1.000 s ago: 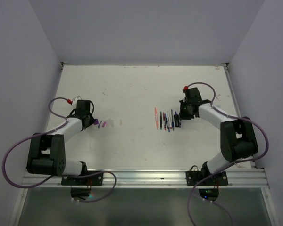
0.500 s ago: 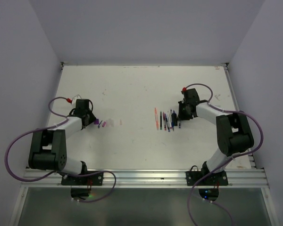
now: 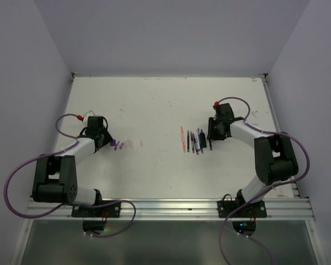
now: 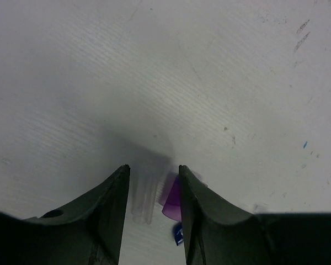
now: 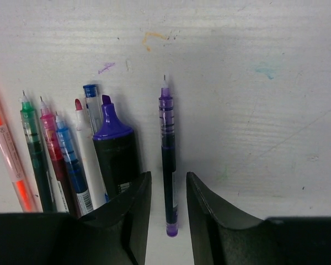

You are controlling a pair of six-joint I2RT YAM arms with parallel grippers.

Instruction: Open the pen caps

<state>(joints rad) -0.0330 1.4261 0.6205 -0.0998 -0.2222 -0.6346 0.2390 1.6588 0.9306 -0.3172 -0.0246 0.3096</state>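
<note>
Between the fingers of my open left gripper (image 4: 154,168) two pen caps lie on the table: a purple cap (image 4: 173,200) against the right finger and a clear whitish cap (image 4: 143,197) beside it. In the top view, my left gripper (image 3: 107,142) sits just left of a short row of caps (image 3: 122,145). Over at the pens, my right gripper (image 5: 168,176) is open astride an uncapped purple pen (image 5: 166,143) that rests on the table. This right gripper (image 3: 211,134) hangs at the right end of the pen row (image 3: 194,142).
Left of the purple pen lie a purple-tipped black highlighter (image 5: 115,149), a white pen (image 5: 90,154), blue (image 5: 70,160), red (image 5: 51,149), green (image 5: 33,149) and orange (image 5: 8,160) pens, all uncapped. White walls enclose the table (image 3: 165,105) on three sides.
Both grippers have opened. The left one let go of the clear whitish cap by the cap row. The right one shifted slightly back and let the purple pen down beside the other pens.
</note>
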